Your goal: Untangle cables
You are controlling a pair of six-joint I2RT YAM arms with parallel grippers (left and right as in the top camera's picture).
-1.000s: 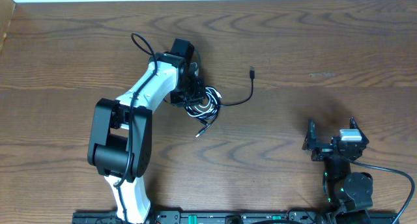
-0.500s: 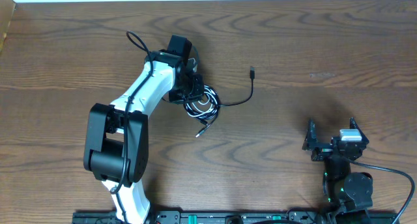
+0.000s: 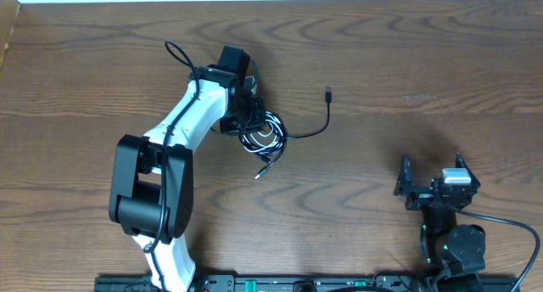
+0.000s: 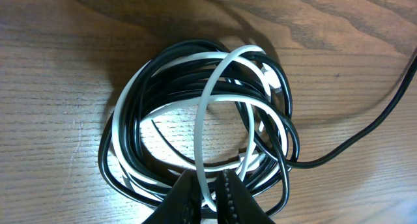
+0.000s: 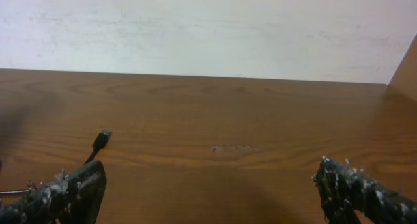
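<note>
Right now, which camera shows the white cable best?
Left wrist: the white cable fills the frame, looping through the black coils into the left hand. Overhead shows it tiny, beside the left arm. Right wrist shows only a black plug.

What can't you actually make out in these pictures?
- Overhead view: the white left arm covers the left side of the tangled bundle of thin black and white cables; which cord crosses which is too small to tell.
- Left wrist view: the bottom edge cuts off the left claw, so whether it pinches the white strand is unclear.
- Right wrist view: the bundle is out of frame; only a small black plug shows.
</note>
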